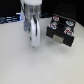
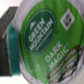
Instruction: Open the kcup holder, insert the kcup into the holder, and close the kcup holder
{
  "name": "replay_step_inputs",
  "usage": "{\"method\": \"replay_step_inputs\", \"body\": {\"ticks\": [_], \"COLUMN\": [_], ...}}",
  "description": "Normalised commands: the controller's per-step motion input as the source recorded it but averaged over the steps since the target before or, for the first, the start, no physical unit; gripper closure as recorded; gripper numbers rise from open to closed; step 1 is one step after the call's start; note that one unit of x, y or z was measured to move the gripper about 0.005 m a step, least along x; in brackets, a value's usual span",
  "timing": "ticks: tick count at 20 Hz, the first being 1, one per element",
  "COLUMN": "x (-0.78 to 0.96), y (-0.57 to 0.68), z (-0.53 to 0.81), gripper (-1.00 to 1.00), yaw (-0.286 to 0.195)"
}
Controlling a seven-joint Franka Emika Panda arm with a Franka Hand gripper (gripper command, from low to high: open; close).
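Observation:
The kcup (image 2: 47,42) fills the wrist view: a round green lid with white lettering and a whitish rim. A teal finger pad (image 2: 11,37) lies against its rim on one side; the other finger is out of frame. In the exterior view my gripper (image 1: 34,46) hangs low over the white table, to the exterior view's left of the kcup holder (image 1: 60,30). The holder is a black box with a pale panel on its front. The white arm hides the kcup in that view.
The white table (image 1: 30,67) spreads across the front of the exterior view. Dark clutter (image 1: 10,20) lines the back edge behind the arm. The holder stands close to the gripper on the exterior view's right.

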Motion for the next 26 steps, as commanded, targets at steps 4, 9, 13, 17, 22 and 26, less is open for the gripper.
{"method": "replay_step_inputs", "body": {"ticks": [4, 9, 13, 17, 22, 26], "x": [0.15, 0.17, 0.17, 0.19, 0.22, 0.16], "y": [0.52, 0.61, 0.64, 0.64, 0.68, 0.67], "z": [0.79, 0.69, 0.51, 0.41, 0.38, 0.28], "gripper": [1.00, 1.00, 1.00, 1.00, 1.00, 1.00], "yaw": [0.013, 0.020, 0.013, 0.012, 0.009, 0.010]}}
